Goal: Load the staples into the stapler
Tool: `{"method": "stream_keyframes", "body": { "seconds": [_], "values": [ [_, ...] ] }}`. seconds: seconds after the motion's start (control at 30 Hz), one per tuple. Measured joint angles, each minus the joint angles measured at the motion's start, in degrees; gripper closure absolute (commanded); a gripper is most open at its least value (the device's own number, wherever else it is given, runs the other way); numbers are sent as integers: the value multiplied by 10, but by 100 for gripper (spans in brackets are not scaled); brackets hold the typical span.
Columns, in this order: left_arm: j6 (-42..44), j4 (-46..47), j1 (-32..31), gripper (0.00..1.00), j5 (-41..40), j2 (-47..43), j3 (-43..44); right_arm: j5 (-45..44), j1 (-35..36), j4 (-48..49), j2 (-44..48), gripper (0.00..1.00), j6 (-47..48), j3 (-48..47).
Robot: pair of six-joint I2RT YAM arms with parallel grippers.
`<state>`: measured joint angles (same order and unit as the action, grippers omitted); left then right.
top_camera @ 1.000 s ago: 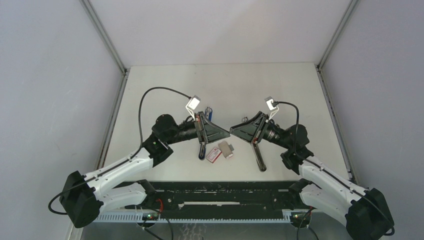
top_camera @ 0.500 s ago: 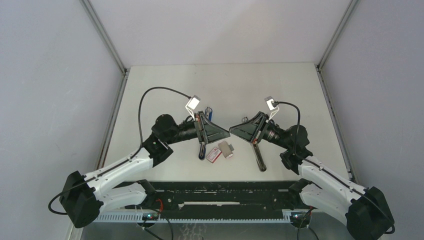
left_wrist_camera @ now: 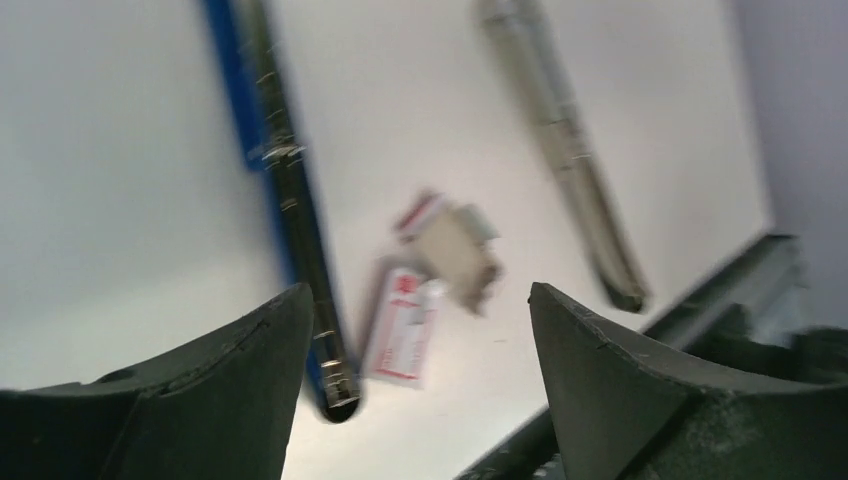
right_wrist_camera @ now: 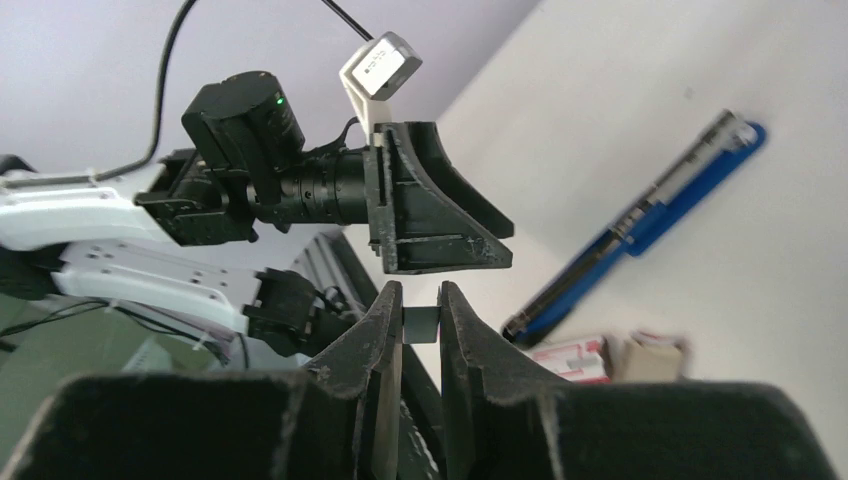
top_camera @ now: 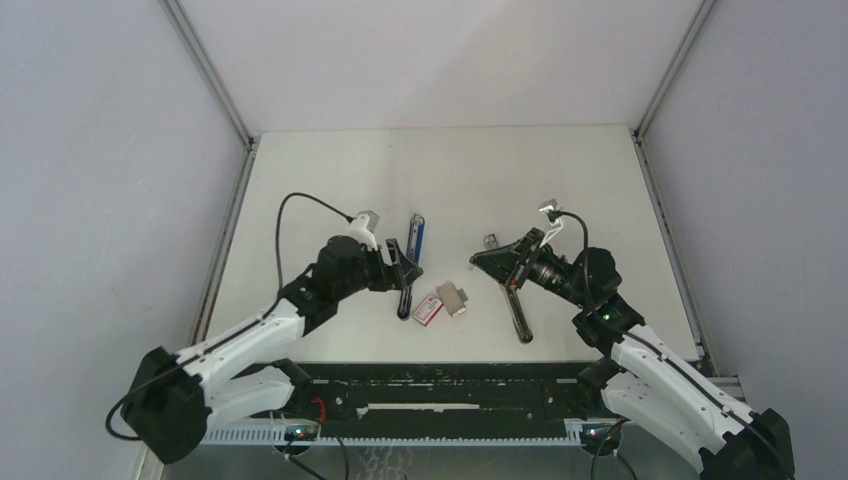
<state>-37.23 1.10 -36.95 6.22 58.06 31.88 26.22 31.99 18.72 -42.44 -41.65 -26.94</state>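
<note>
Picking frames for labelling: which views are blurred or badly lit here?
Left wrist: motion blur smears the stapler and staple box. Right wrist: pinched staple strip and left gripper sharp, box beyond soft. Top external: sharp, evenly lit, faint shadows.

The white table (top_camera: 330,180) is carrying four things, all sitting toward its front half. The blue stapler (top_camera: 417,232) is lying lengthwise, its silver rail showing along it. Just to its right the red-and-white staple box (top_camera: 428,311) is lying flat, with the grey tray (top_camera: 452,298) touching its far corner. Further right, well apart, a long grey bar (top_camera: 518,315) is lying angled toward the front edge.
</note>
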Motion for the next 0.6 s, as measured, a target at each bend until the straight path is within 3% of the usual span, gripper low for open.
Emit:
{"method": "stream_keyframes", "body": {
  "seconds": [0.23, 0.43, 0.6],
  "values": [
    [10, -19, 30, 18, -44, 157, -12, -54, 16, -103, 1, 85, 52, 0],
    [24, 2, 31, 18, -52, 221, 8, -80, 23, -147, 12, 84, 77, 0],
    [36, 24, 30, 31, -45, 256, 30, -95, 24, -167, 23, 84, 88, 0]
  ]
}}
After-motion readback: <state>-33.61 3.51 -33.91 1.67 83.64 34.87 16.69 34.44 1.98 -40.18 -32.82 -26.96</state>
